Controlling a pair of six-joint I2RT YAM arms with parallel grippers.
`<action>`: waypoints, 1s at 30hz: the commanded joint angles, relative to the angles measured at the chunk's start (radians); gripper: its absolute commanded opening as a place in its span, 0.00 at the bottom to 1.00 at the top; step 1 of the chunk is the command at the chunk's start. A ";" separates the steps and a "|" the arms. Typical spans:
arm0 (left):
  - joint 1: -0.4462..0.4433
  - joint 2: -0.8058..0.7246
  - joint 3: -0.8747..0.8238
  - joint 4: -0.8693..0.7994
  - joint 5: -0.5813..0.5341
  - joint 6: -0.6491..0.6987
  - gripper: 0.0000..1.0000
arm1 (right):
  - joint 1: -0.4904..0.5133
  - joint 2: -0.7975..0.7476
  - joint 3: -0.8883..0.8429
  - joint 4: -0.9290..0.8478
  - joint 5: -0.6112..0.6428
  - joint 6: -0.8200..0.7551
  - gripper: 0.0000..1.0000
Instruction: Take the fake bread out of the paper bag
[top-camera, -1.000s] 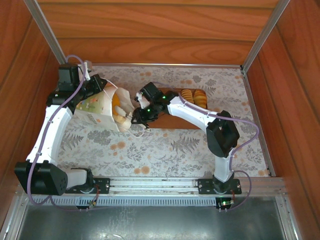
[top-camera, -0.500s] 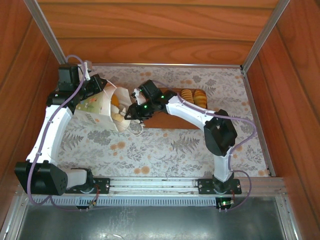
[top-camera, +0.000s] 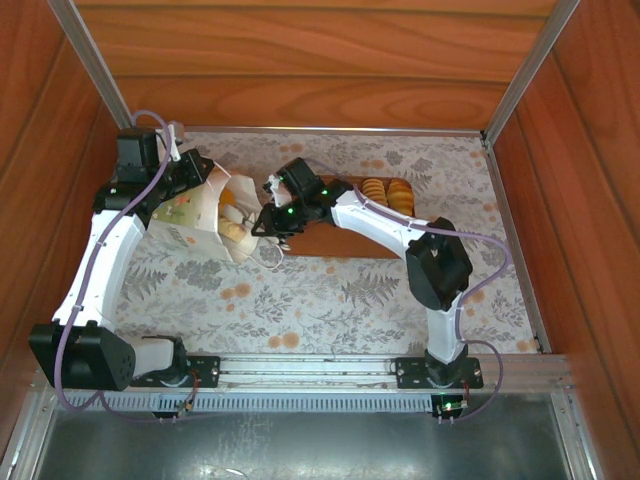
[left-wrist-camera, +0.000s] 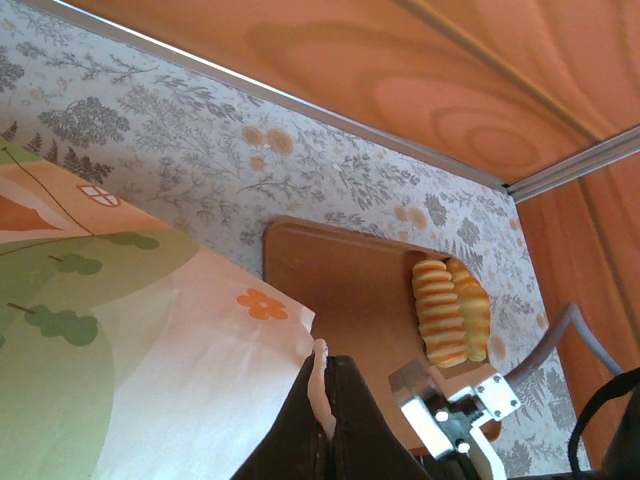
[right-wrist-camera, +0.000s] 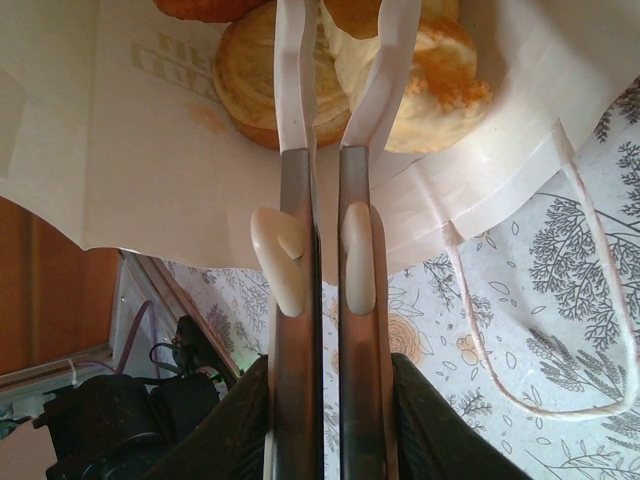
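Your right tool (right-wrist-camera: 340, 35) is the working one: fingers drawn nearly together with a thin slit between. The tips flare slightly and run off the top of the wrist view, so I can't tell whether they nip anything. The paper bag (top-camera: 190, 212) lies on its side on the worktop (top-camera: 330, 290), mouth toward that tool, tips just inside it. The fake bread left in the bag sits dead ahead of the tips: a round bun (right-wrist-camera: 245, 95) just left of the tool line, a paler piece (right-wrist-camera: 440, 70) just right, a darker piece (right-wrist-camera: 205, 6) further in on the left. The bag's long axis runs roughly along the tool's reach, so I read this as a straight-in move, and you'd have to spread the fingers to take either near piece. The left tool (left-wrist-camera: 322, 385) is pressed together on one of the bag's string handles, so the right arm is the free one at the mouth. The other string handle (right-wrist-camera: 600, 330) lies loose right of the tool, back from the tips; possible snag on the way out. Two ridged rolls (left-wrist-camera: 440, 310) sit on the brown tray (left-wrist-camera: 330, 290) behind the right tool. For writing, there are faint tan letter blocks (right-wrist-camera: 165, 60) on the bag wall left of the tool, unreadable. The outer print shows trees, a small house and an orange flower, with no legible brand.
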 joint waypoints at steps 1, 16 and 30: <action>-0.002 -0.025 -0.013 0.015 -0.015 -0.001 0.00 | -0.008 -0.101 -0.006 0.013 0.022 -0.065 0.24; -0.001 -0.022 0.000 0.019 -0.038 -0.007 0.00 | -0.008 -0.414 -0.238 -0.103 0.087 -0.267 0.20; -0.001 -0.022 0.000 0.051 -0.070 -0.028 0.00 | -0.016 -0.689 -0.404 -0.381 0.492 -0.391 0.18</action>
